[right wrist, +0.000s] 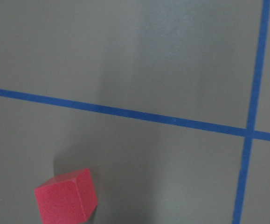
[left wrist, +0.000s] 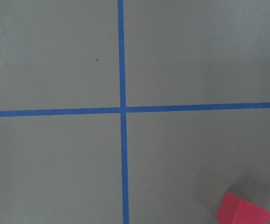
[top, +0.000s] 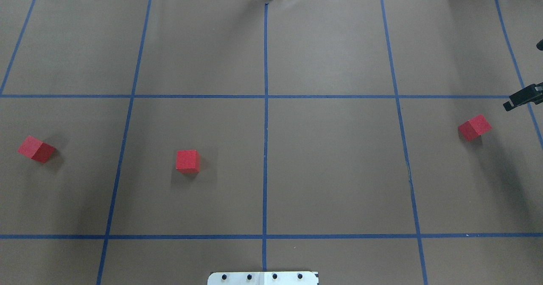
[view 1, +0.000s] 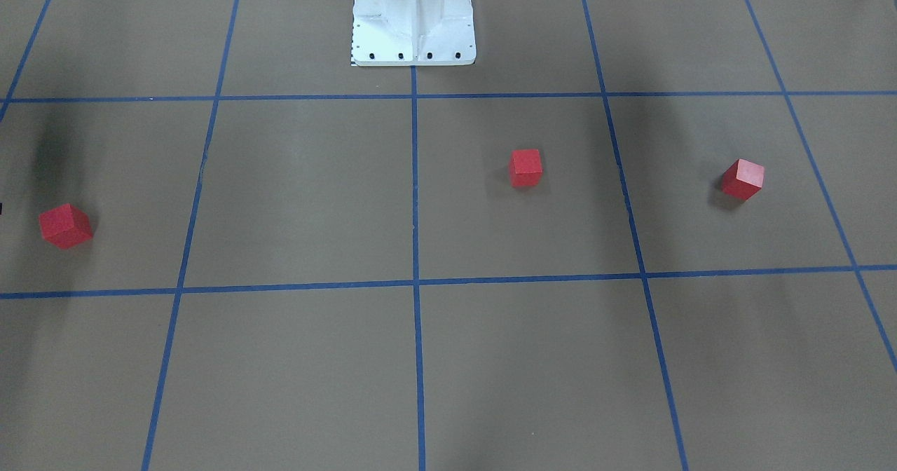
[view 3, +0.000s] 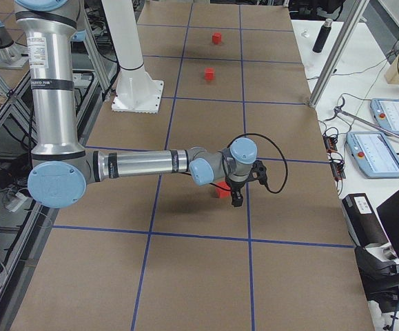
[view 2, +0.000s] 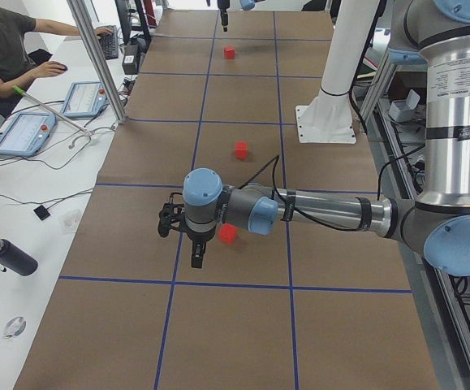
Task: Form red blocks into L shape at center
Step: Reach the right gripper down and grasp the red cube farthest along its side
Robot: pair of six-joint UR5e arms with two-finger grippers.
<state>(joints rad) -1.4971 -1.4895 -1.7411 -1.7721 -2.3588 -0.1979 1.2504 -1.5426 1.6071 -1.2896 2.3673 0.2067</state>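
Three red blocks lie apart in the middle row of the blue-taped grid. One [top: 36,148] [view 1: 743,179] is at my far left, one [top: 188,161] [view 1: 525,167] is left of the center tape line [top: 265,166], and one [top: 474,127] [view 1: 65,226] is at my far right. My left gripper [view 2: 196,262] hangs above the floor beside the far-left block [view 2: 228,234]. The left wrist view shows that block [left wrist: 243,211] at bottom right. My right gripper [view 3: 237,202] [top: 524,97] hangs beside the far-right block [view 3: 221,191] [right wrist: 67,196]. I cannot tell whether either gripper is open or shut.
The white robot pedestal [view 1: 413,19] [top: 263,278] stands at the near middle edge. Beyond the table's far side are an aluminium post [view 2: 97,61], tablets [view 2: 23,130], a dark bottle [view 2: 7,256] and a seated operator [view 2: 7,49].
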